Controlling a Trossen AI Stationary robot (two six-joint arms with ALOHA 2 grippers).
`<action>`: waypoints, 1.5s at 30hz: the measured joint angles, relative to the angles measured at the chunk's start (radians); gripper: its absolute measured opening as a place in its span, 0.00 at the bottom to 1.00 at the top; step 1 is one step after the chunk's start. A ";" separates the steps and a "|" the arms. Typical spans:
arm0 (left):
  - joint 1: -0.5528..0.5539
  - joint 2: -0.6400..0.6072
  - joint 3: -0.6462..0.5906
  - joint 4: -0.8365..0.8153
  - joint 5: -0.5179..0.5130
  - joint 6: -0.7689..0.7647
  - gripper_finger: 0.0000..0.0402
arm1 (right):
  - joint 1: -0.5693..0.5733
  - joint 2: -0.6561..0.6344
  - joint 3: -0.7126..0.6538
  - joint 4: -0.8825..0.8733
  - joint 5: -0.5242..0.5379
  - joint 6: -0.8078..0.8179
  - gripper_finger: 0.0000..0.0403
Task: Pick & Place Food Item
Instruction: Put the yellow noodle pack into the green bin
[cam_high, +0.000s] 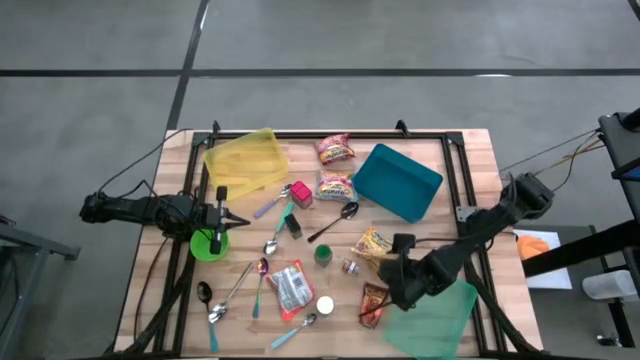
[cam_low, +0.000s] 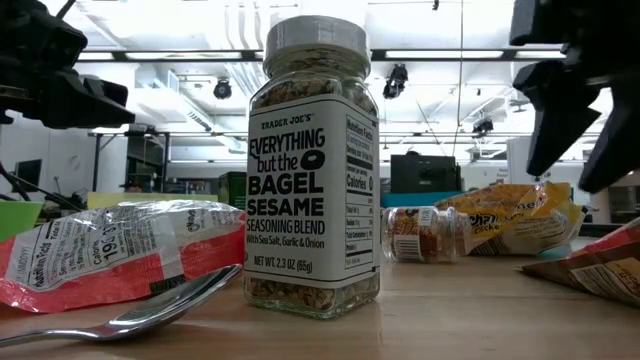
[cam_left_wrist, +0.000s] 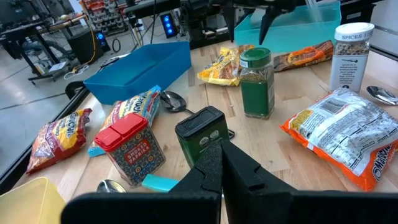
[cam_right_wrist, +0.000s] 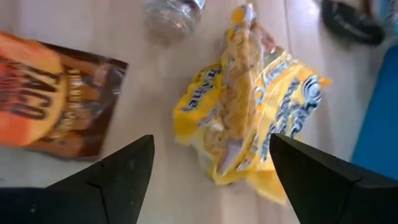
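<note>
Right gripper (cam_right_wrist: 211, 168) spread wide above the yellow snack bag (cam_right_wrist: 249, 118).
The bag lies right of table centre; straddle its middle, then descend. Left gripper (cam_left_wrist: 221, 171), pressed together, waits far left.

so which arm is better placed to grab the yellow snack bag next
Right. The right gripper hangs open directly above the yellow snack bag, fingers either side. The left gripper is shut over the green bowl, across the table from that bag.
</note>
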 joint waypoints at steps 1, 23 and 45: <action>0.000 0.000 0.000 0.000 0.000 0.000 0.00 | 0.009 0.011 0.000 -0.001 0.022 -0.011 0.79; 0.000 0.000 0.000 0.000 0.000 0.000 0.00 | 0.023 0.089 -0.002 0.010 0.075 -0.028 0.79; 0.000 0.000 0.000 0.000 0.000 0.000 0.00 | -0.055 0.052 0.073 -0.051 -0.032 -0.044 0.79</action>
